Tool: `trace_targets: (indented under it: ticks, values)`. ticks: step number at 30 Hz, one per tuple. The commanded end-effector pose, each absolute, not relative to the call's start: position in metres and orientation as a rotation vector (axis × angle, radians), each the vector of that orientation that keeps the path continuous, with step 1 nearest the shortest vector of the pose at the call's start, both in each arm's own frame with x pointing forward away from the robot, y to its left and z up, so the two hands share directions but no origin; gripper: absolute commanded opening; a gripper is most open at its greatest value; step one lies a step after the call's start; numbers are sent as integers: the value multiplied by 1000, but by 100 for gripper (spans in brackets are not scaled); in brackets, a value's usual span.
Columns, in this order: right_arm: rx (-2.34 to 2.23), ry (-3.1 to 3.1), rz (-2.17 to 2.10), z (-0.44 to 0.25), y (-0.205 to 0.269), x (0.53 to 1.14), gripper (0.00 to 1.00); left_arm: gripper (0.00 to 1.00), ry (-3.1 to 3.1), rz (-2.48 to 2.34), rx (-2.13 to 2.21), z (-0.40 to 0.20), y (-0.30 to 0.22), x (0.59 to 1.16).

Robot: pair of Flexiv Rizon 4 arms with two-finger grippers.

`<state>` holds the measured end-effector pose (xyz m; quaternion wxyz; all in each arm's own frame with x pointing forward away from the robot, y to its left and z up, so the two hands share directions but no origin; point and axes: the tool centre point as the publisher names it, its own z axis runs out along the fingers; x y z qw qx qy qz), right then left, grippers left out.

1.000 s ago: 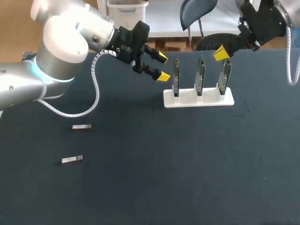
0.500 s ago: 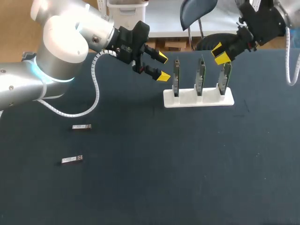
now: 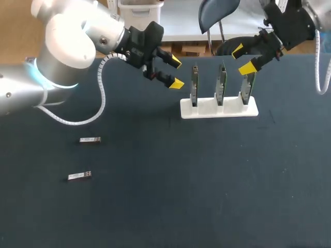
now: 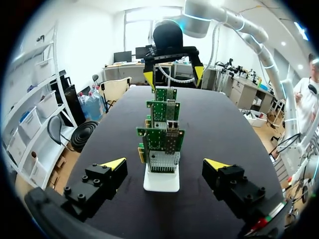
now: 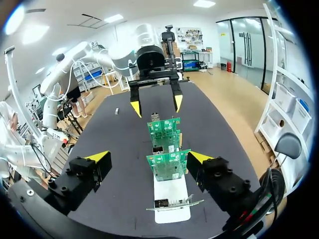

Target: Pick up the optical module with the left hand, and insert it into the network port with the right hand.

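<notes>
Head view: both claws released and empty at the top of the frame, modules on the bench (image 3: pixel 207 186).
Over the last second the right claw (image 3: pixel 242 60) has spread its tips above the rightmost network card (image 3: pixel 249 89) on the white stand (image 3: pixel 207 109). The left claw (image 3: pixel 176 73) edged up-left. The upper optical module (image 3: pixel 90 140) and lower optical module (image 3: pixel 79 176) lie unmoved at lower left, long axes left-right; their facing is unclear.

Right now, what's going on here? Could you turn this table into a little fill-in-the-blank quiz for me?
1. The white stand holds ___ upright green boards.
2. ___ small silver optical modules lie flat on the dark table.
3. The left gripper and the right gripper hold nothing; the fingers of both are ___.
4. The modules lie on the ___ arm's side of the table.

Missing words: three; two; open; left.
</notes>
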<state>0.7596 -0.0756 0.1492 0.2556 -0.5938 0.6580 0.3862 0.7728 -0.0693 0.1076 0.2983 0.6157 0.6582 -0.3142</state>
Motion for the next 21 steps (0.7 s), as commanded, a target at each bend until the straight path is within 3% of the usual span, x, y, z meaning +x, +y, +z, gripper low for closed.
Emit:
trace_targets:
  ticks: [1, 21]
  values:
    - [-1612, 1786, 1046, 149, -75, 760, 100, 100, 1782, -767, 1652, 116, -51, 757]
    - [-1612, 1786, 1046, 149, -75, 760, 100, 100, 2035, -400, 1723, 107, 76, 692]
